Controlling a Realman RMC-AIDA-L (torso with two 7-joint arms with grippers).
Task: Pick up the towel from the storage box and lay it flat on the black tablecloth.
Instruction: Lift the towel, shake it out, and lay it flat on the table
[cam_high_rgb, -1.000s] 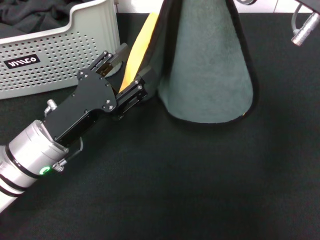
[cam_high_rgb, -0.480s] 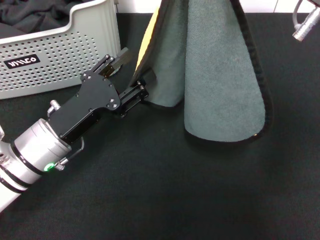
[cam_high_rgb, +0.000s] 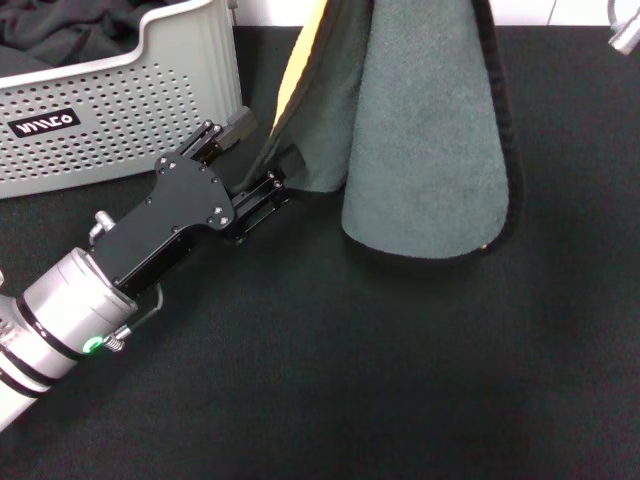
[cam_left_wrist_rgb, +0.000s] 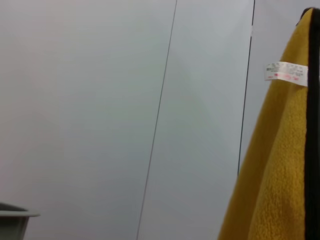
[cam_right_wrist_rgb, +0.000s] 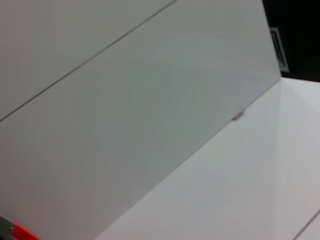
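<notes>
Head view: my left tool reaches over the black tablecloth just beside the storage box, its fingers spread, the lower hem of the hanging towel lying between them; the towel's grey-green face is toward me, its top running out of view; of my right tool I see only a metal tip at the upper edge and cannot tell its state. Left wrist view: the towel's yellow face with white label against a pale wall; right wrist view: mostly pale wall panels.
</notes>
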